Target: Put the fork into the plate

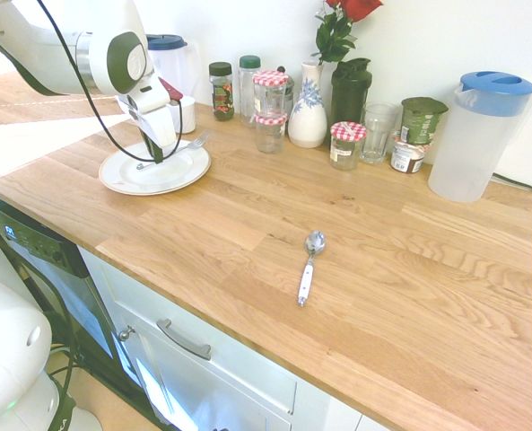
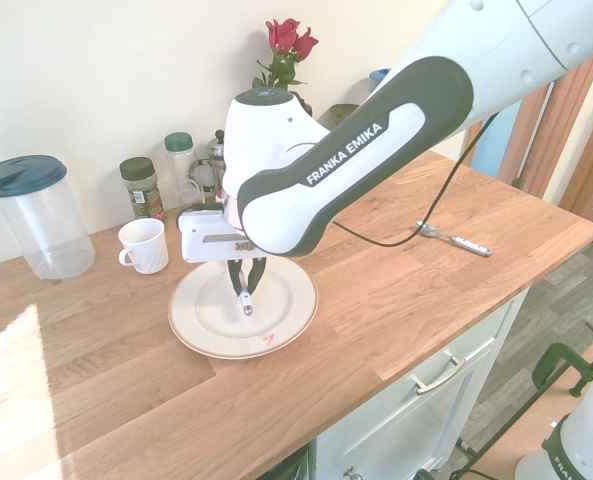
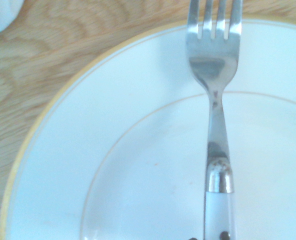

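The fork (image 1: 171, 152) is gripped by the gripper (image 1: 159, 153), whose fingers are closed on the pale handle directly above the plate (image 1: 187, 173). In the first exterior view the fork is seen slanting across the plate, its tines reaching out over the rim on the side nearest the white mug (image 1: 185, 115). In the second exterior view only the lower end of the handle (image 2: 245, 301) is visible below the gripper (image 2: 246, 283), hanging over the middle of the plate (image 2: 286, 325) — whether it touches the plate surface cannot be told. In the wrist view the fork (image 3: 215, 100) is shown from close by, its tines crossing the gold-edged rim of the plate (image 3: 63, 150) and its handle lying over the inner well.

The plate is set on the wooden counter (image 1: 382, 269), far from the counter's visible end. The mug (image 2: 144, 245) stands just beside the plate, apart from it. Behind the plate, along the wall, a row of jars and bottles (image 1: 248, 90) is lined up, followed further along by a patterned vase (image 1: 308, 112) holding a red rose (image 1: 355, 9). A spoon (image 1: 309, 265) lies well apart from the plate, toward the counter's front edge, and a clear pitcher with a blue lid (image 1: 479, 135) stands farthest from the plate — at the opposite end of the row.
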Action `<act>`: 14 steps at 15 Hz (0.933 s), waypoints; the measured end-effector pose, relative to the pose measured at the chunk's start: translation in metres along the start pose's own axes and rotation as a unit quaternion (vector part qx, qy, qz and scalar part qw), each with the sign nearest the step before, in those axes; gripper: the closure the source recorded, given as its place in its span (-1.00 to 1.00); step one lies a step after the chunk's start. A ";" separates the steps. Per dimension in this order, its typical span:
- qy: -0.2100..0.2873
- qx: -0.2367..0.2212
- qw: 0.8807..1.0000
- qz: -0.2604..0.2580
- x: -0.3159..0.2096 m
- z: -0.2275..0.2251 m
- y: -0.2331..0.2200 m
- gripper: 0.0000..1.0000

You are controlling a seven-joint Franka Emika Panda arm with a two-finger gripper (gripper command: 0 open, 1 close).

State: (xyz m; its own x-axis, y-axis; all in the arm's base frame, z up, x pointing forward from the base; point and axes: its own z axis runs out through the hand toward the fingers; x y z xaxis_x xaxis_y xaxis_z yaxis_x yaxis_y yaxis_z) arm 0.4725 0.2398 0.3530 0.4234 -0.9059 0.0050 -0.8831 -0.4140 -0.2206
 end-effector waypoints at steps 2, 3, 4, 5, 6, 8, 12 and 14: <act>-0.005 0.004 1.000 -0.002 -0.009 -0.005 -0.005 1.00; -0.006 0.002 1.000 -0.002 -0.012 -0.007 -0.006 1.00; -0.008 -0.002 1.000 -0.003 -0.015 -0.007 -0.006 1.00; -0.008 -0.011 1.000 -0.004 -0.018 -0.008 -0.004 1.00; -0.008 -0.019 1.000 -0.006 -0.020 -0.008 -0.002 1.00; -0.006 -0.035 0.999 -0.009 -0.022 -0.009 0.002 1.00; -0.004 -0.064 0.998 -0.012 -0.023 -0.002 0.012 1.00; -0.004 -0.071 0.997 -0.014 -0.025 0.001 0.016 1.00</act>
State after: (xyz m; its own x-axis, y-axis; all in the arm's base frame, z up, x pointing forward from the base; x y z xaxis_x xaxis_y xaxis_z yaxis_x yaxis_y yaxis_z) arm 0.4483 0.2560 0.3486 0.4495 -0.8933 0.0008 -0.8904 -0.4481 -0.0805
